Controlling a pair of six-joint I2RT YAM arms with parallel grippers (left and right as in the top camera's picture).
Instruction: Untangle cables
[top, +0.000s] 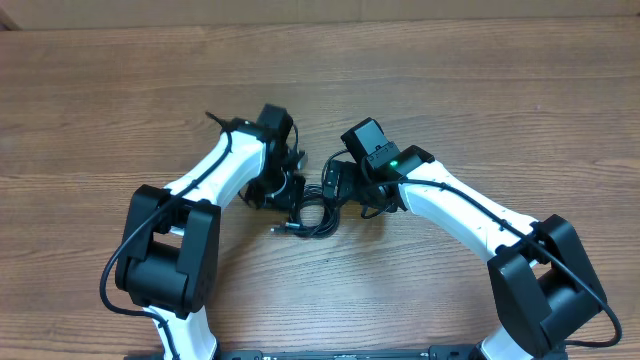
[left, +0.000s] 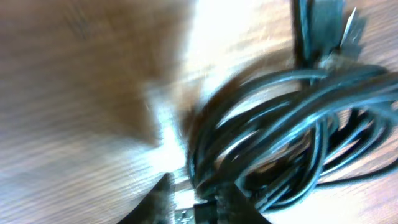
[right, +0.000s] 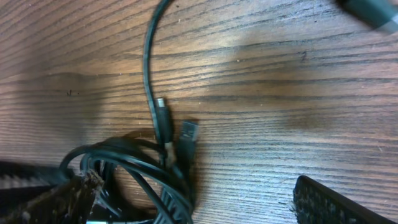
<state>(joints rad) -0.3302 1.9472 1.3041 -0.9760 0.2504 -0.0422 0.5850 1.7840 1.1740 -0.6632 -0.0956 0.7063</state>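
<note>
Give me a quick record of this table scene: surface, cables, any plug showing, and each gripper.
surface: wooden table
cables: black, one tangled coil between the two arms
USB plug: silvery tip, flat on the wood beside the coil
left gripper: at the coil's edge, view blurred, grip unclear
right gripper: open, fingers wide, above the coil's edge

Right arm (top: 450, 205) angles inward, its fingers (right: 339, 205) spread wide.
</note>
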